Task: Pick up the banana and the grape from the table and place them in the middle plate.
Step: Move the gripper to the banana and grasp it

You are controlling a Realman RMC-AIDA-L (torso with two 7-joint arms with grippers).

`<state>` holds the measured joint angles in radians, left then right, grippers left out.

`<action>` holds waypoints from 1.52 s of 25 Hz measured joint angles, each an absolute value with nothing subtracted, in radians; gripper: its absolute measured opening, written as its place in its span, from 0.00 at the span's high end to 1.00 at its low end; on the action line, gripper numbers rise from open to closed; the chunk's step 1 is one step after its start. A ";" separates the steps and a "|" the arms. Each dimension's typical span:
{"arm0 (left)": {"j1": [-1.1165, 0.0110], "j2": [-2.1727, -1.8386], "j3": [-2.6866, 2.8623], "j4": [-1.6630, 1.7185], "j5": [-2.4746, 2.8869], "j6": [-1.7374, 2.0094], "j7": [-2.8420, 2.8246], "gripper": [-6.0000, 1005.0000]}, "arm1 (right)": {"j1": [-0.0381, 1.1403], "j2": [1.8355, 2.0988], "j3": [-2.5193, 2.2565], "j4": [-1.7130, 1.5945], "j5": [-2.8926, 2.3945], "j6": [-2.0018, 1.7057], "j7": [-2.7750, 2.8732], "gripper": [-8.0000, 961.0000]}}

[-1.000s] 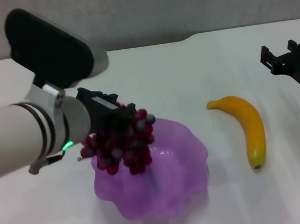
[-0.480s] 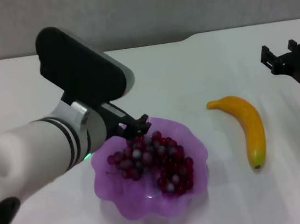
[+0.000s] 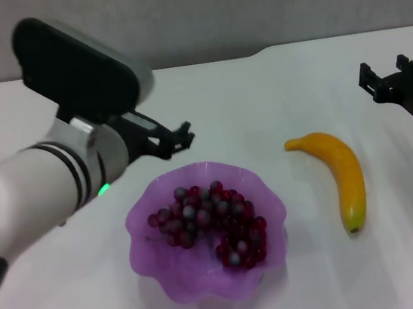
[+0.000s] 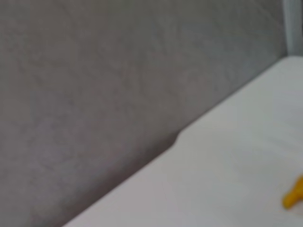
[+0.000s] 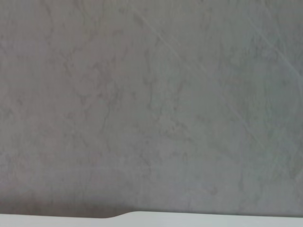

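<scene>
With the dark red-purple grape bunch point(image 3: 213, 224) lying in the translucent purple scalloped dish point(image 3: 154, 266), the empty, parted left gripper point(image 3: 179, 135) hovered just behind the dish, and the curved yellow banana point(image 3: 340, 175) beside the dish looked next, with the right gripper point(image 3: 386, 82) beyond it, fingers parted.

We see even, soft light with faint shadows beside the banana point(image 3: 338, 180); the left wrist view looks blurred.
</scene>
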<state>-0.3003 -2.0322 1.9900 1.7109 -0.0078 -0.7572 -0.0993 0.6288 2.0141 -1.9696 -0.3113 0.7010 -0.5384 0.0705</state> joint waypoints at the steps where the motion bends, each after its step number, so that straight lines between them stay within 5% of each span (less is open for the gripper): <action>1: -0.299 -2.033 1.975 1.697 -0.012 -0.728 -0.101 0.12 | 0.629 2.014 -1.970 -0.312 0.701 -0.538 0.071 0.28; 21: -0.307 -2.031 1.736 1.259 -0.085 0.045 -0.236 0.12 | 0.621 2.019 -1.974 -0.315 0.701 -0.587 0.071 0.28; 38: -0.317 -2.029 1.703 1.222 -0.083 0.091 -0.196 0.12 | 0.615 2.017 -1.971 -0.316 0.701 -0.589 0.071 0.28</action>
<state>-0.3173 -2.0291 1.7029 1.2222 -0.0835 0.0913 -0.1962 0.6150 2.0171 -1.9710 -0.3160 0.7010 -0.5891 0.0706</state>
